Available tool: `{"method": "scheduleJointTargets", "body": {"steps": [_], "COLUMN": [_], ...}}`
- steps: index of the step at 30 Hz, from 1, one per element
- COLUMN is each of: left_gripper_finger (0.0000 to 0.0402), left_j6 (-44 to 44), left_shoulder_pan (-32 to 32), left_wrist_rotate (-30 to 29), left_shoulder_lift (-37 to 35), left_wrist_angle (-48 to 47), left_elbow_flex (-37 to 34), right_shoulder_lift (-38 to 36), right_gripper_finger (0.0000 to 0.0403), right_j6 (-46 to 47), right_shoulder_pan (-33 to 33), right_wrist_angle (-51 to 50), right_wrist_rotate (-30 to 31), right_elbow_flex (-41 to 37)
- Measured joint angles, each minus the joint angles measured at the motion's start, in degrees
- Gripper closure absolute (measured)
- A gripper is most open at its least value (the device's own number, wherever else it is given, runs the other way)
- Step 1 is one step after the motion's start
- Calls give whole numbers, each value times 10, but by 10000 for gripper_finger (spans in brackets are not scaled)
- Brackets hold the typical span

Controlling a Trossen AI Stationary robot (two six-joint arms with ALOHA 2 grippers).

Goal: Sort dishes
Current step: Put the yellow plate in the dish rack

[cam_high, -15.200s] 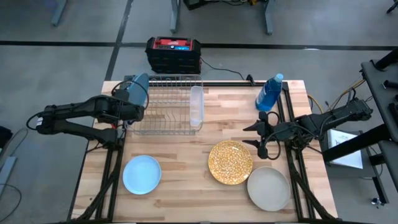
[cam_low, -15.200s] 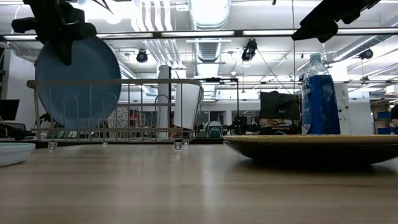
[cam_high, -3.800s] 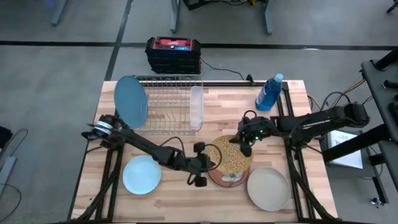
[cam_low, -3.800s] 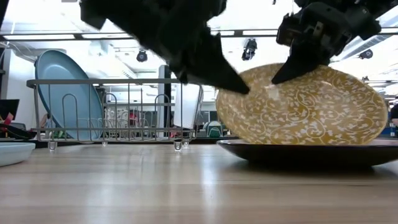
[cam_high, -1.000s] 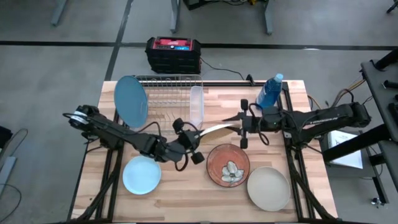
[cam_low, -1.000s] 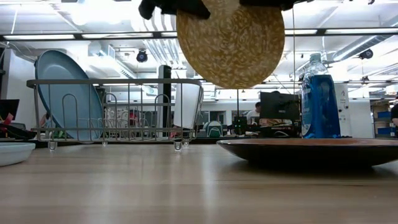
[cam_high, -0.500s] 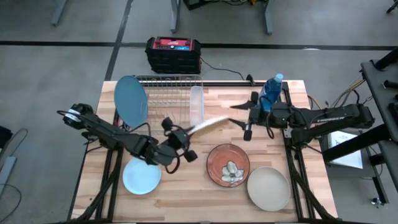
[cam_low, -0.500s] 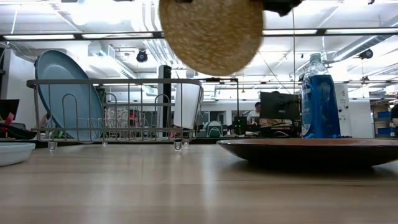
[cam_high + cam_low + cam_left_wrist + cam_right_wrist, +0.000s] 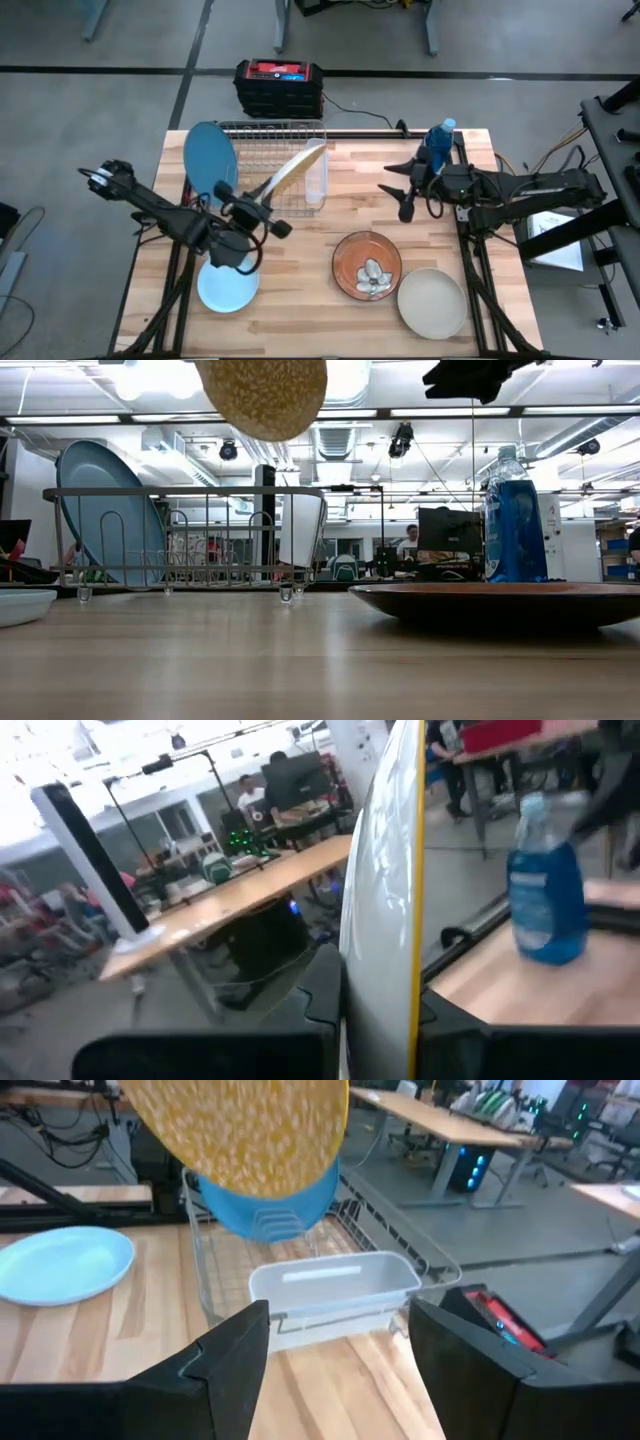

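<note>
My left gripper (image 9: 258,212) is shut on the gold speckled plate (image 9: 290,172), which stands on edge high over the wire dish rack (image 9: 268,170); the low view shows that plate (image 9: 262,395) at the very top. The large mid-blue plate (image 9: 210,165) stands on its rim in the rack's left end. On the table lie the small pale blue plate (image 9: 228,288), a brown plate (image 9: 368,265) with a pale pattern, and the beige-grey plate (image 9: 432,302). My right gripper (image 9: 392,190) hangs open, holding nothing, beside the blue bottle (image 9: 436,148). My left gripper pinches the gold plate's rim (image 9: 385,975) between its two fingers (image 9: 325,990), one on each face. The fingers point about level, slanting from the table's near left. The plate stands on edge beyond them, lifted clear above the rack.
A clear plastic cup holder (image 9: 316,172) hangs on the rack's right end. The blue bottle stands at the table's far right. A black and red box (image 9: 278,85) sits on the floor behind the table. Bare wood lies between the rack and the brown plate.
My left gripper has carried the gold plate up and toward the table's far left, from above the middle to over the rack, turning as it went. My right gripper has let go of the plate's other edge and drawn back toward the right edge.
</note>
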Motion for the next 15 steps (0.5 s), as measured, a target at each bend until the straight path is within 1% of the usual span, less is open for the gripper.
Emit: {"method": "scheduleJointTargets", "body": {"steps": [5, 8, 10, 15], "left_gripper_finger": [390, 390, 390, 390], "left_j6": [-16, -71, -160, -458], "left_shoulder_pan": [20, 34, 42, 46], "left_wrist_rotate": [1, -1, -1, 7], "left_shoulder_lift": [-34, -63, -86, -134], "left_wrist_angle": [-75, -173, -263, -507], "left_elbow_flex": [0, 0, 0, -1], "right_shoulder_lift": [19, 35, 46, 68], "right_gripper_finger": [180, 181, 179, 172], "right_j6": [10, 19, 21, 35], "right_shoulder_pan": [0, 0, 0, 0], "right_wrist_angle": [-3, -3, -3, -2], "right_wrist_rotate": [-2, -2, -2, -2], "right_elbow_flex": [-2, -4, -6, -6]}}
